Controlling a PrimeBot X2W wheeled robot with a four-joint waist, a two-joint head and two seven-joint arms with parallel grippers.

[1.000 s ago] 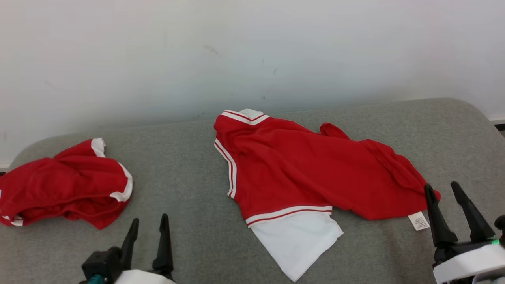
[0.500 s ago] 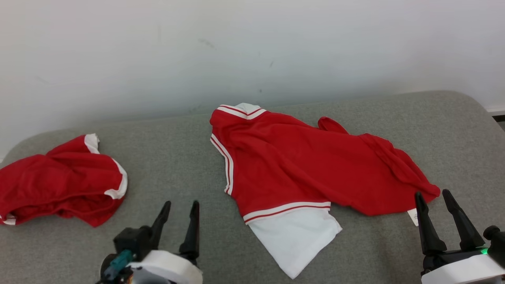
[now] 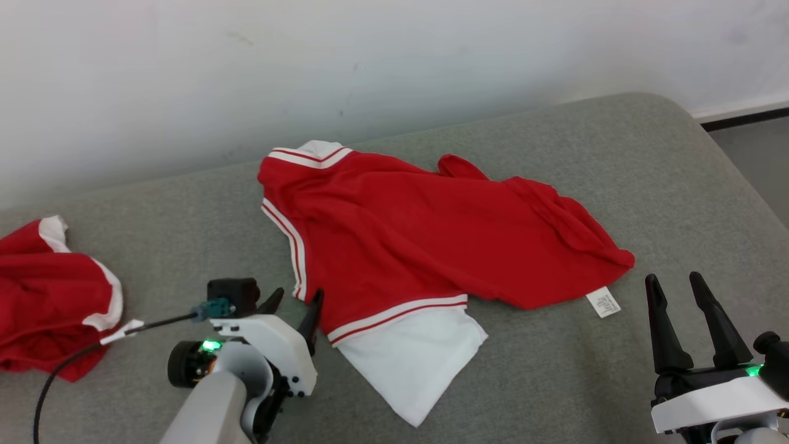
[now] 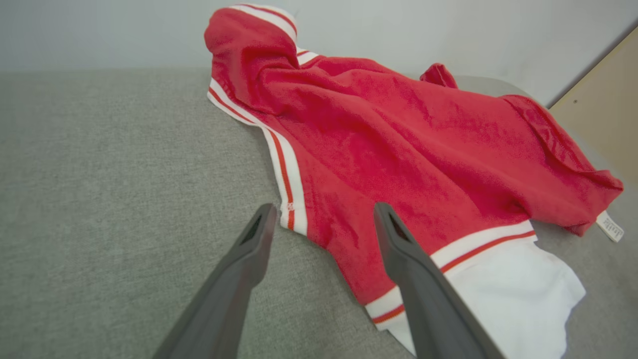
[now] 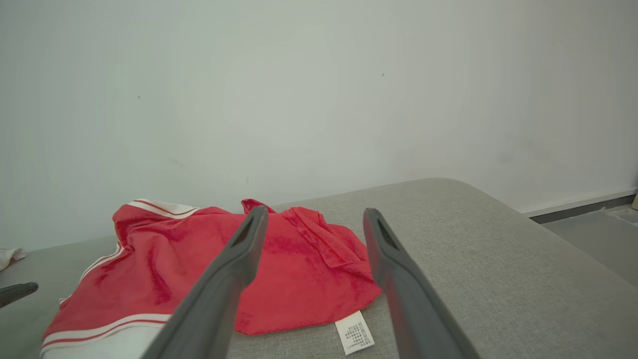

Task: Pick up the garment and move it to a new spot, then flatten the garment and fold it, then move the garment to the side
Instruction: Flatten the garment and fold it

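Note:
A red garment point(image 3: 419, 240) with white striped trim and a white panel point(image 3: 413, 364) lies crumpled and spread on the grey padded surface point(image 3: 616, 154). My left gripper point(image 3: 296, 299) is open right at the garment's near-left striped edge. In the left wrist view the left gripper point(image 4: 324, 209) has that edge of the garment point(image 4: 398, 144) between its spread fingers, just above the cloth. My right gripper point(image 3: 673, 280) stands open at the lower right, apart from the cloth and close to its white label point(image 3: 603, 302). The right wrist view has the right gripper point(image 5: 315, 213) facing the garment point(image 5: 299, 279).
A second red garment point(image 3: 49, 296) lies bunched at the far left. A black cable point(image 3: 92, 345) runs from my left wrist. A white wall backs the surface. The surface's rounded right edge drops to grey floor point(image 3: 752, 148).
The head camera has turned, shifting the whole picture left. My left gripper has travelled forward and right up to the garment's near-left edge. The right gripper has hardly moved. Both stay open.

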